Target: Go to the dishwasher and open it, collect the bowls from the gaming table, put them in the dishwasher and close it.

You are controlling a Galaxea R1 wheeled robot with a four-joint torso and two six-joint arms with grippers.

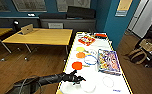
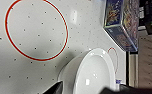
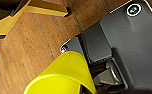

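Long white-topped, yellow-edged gaming table (image 1: 118, 83) ahead of me. My left claw (image 1: 78, 80) over its near end, just beside glossy white round bowl (image 2: 93, 72) — finger spread, I cannot tell.

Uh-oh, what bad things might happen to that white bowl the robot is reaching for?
The round white bowl sits near the close end of the white-topped, yellow-sided gaming table, so a nudge from the left gripper might push it toward the edge. The bowl's glossy rim looks slippery and could slide out of a poor grip. The right arm seems to carry a yellow cup-like thing above the wooden floor; it might drop.
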